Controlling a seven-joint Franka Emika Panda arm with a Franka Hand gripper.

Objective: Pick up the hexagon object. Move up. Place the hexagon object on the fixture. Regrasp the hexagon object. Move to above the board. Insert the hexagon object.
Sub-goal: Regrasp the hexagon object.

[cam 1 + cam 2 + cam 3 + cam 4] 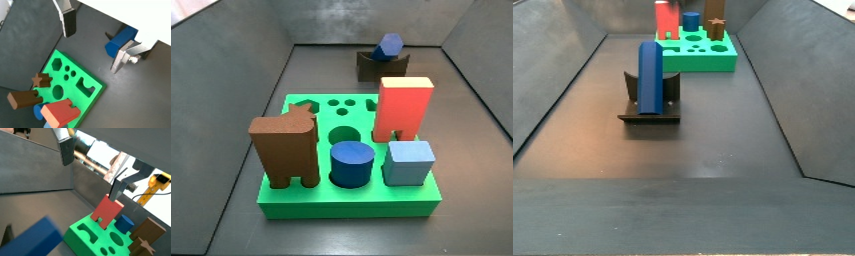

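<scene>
The hexagon bar is lying in the fixture, while the gripper is hovering empty and spread apart; likely rigid, light and smooth-faced, it wants pinching across opposite flats.

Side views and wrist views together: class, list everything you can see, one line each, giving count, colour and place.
board: one, bright green, on the floor.
red block: one, red, upright in the board.
brown blocks: two, brown, upright in the board, one star-shaped.
cylinder: one, dark blue, in the board's front row.
cube: one, light blue, beside the cylinder.
bar: one, dark blue, lying in the fixture.
fixture: one, dark, on the floor apart from the board.
floor: one, dark grey.
tool: one, silver fingers, open and empty, above the floor between board and bar.
</scene>
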